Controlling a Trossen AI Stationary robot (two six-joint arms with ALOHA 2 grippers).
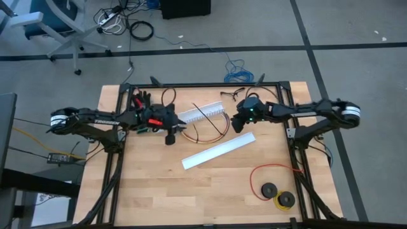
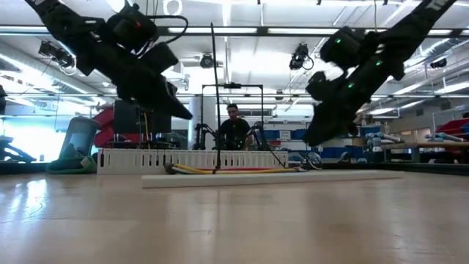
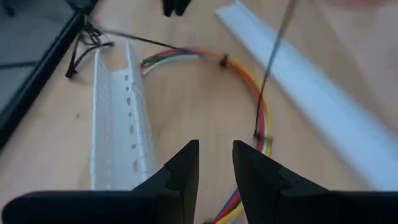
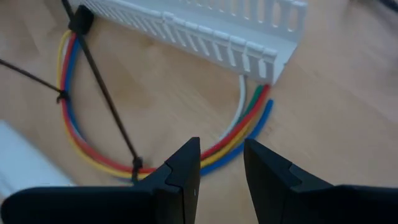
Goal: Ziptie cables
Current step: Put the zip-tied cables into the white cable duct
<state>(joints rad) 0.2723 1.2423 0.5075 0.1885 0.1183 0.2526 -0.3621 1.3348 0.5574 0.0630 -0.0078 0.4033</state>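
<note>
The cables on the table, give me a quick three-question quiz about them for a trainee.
1. True or false: the cables form a curved loop lying beside the slotted channel.
2. How many black zip ties show on the loop in the right wrist view: A one, B three, C six?
3. Does the left hand hold the cables?

Key: 1 true. 2 B. 3 No, its fingers show a gap with nothing between them.

A grey floor [image 1: 356, 70] crossed by dark lines surrounds the wooden bench [image 1: 210, 191]. An office chair [image 1: 57, 25] stands on it at one far corner, beside loose cords [image 1: 137, 28] and a black box [image 1: 184, 7]; a blue cable coil [image 1: 236, 71] lies near the bench's far edge. Across the room, long ceiling lights [image 2: 242, 31] glow, and a person [image 2: 233, 126] sits among equipment
</note>
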